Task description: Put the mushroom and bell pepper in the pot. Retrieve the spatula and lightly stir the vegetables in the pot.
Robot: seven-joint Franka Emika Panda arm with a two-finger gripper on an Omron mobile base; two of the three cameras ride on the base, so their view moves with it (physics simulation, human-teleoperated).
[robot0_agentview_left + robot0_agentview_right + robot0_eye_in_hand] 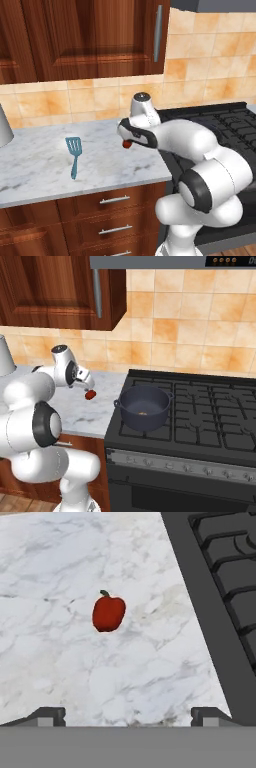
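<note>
Bell pepper (108,613) on its side, stem toward backsplash.

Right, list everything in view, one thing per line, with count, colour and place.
bell pepper: one, glossy red, lying on the counter near the stove's edge
spatula: one, teal, flat on the counter, left of the pepper
pot: one, dark blue-grey, no lid, on the stove's front left burner; a small tan speck inside, too small to identify
counter: one, white marble, left of the stove
stove: one, black, with grates
wall cabinets: brown wood, above the counter
drawers: brown wood with metal handles, below the counter
arm: one, white with dark joints, reaching over the counter; jaws open, the pepper ahead of them and not gripped
</note>
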